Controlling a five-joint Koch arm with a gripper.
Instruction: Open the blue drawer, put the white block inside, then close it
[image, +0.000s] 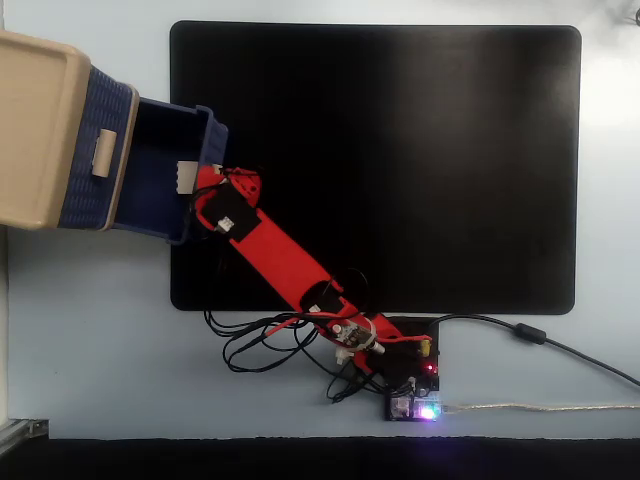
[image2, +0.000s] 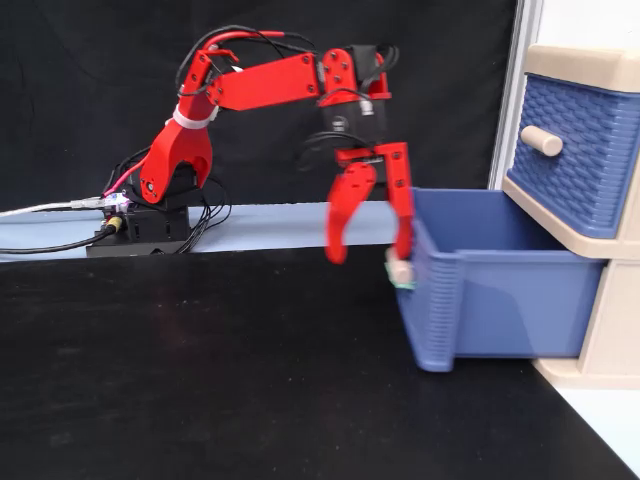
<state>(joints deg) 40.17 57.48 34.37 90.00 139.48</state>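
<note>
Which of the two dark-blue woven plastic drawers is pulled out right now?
The lower dark-blue woven plastic drawer, beside the red gripper; the upper drawer sits shut in the beige cabinet.

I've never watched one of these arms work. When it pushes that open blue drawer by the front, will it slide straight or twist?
Probably slides easily: the blue drawer looks like thin, light plastic. It might skew a little, since the gripper touches near the handle with one finger.
</note>
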